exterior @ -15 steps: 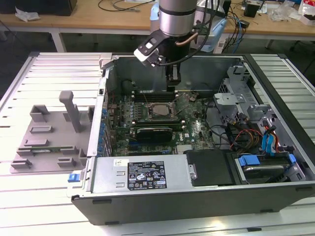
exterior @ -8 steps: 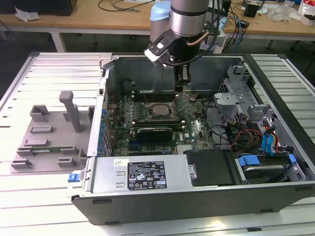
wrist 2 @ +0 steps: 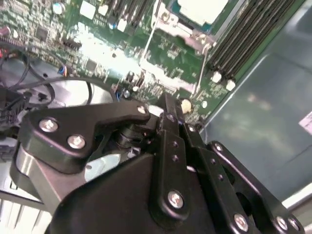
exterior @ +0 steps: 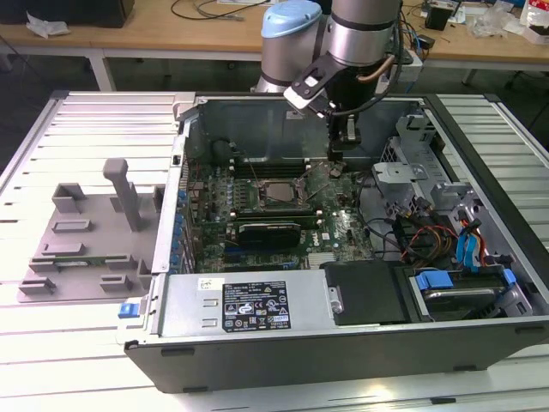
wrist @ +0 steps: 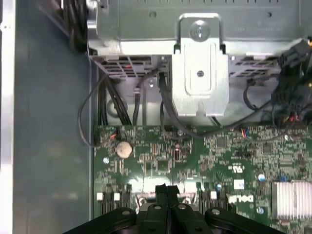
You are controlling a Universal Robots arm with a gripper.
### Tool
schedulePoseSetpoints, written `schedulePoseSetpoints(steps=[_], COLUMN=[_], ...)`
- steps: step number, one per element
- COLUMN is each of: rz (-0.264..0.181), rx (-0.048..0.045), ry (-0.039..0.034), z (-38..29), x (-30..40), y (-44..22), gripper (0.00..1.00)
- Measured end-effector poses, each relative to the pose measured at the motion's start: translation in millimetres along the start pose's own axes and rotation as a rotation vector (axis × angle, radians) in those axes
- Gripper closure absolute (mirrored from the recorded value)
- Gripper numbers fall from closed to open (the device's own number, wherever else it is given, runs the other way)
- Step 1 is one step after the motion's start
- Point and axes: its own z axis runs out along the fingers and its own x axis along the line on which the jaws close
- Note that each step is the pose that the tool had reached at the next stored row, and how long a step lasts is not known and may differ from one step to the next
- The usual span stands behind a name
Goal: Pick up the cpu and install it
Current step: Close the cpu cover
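OPEN CASE: Inside the computer case [exterior: 343, 343] on the counter [exterior: 77, 343], the cpu [wrist 2: 201, 9] lies flat within its socket frame [wrist 2: 191, 33], apparently seated. The arm's pincer [exterior: 337, 159], fingers pressed together on nothing visible, hovers over the motherboard [exterior: 343, 227] to the exterior view's right of the socket, seemingly clear of the chip.

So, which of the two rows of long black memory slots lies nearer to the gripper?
The row beside the grey case wall, by the gripper; the other row lies across the dark metal socket frame.
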Motion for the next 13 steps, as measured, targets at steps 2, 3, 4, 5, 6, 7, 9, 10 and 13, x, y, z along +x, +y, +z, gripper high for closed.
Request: schedulePoseSetpoints(steps=[2, 3, 4, 5, 6, 7, 9, 10, 13], rz=[0.0, 0.0, 0.0, 0.0, 0.001, 0.001, 0.002, 0.002, 0.0], rx=[0.0016, 0.0026, 0.0048, 0.0072, 0.0086, 0.0099, 0.0187, 0.0212, 0.024], ry=[0.0, 0.0, 0.0, 0.0, 0.0, 0.0, -0.0003, -0.0002, -0.0001], z=[4.7, 6.1, 9.1, 11.6, 13.1, 14.6, 24.0, 27.0, 32.8], x=[-0.1, 0.0, -0.1, -0.1, -0.1, -0.1, -0.3, -0.3, -0.4], y=[3.6, 5.6, 9.3, 10.3, 10.6, 10.8, 11.6, 11.7, 11.5], gripper=[0.89, 0.89, 0.89, 0.89, 0.89, 0.89, 0.89, 0.89, 0.89])
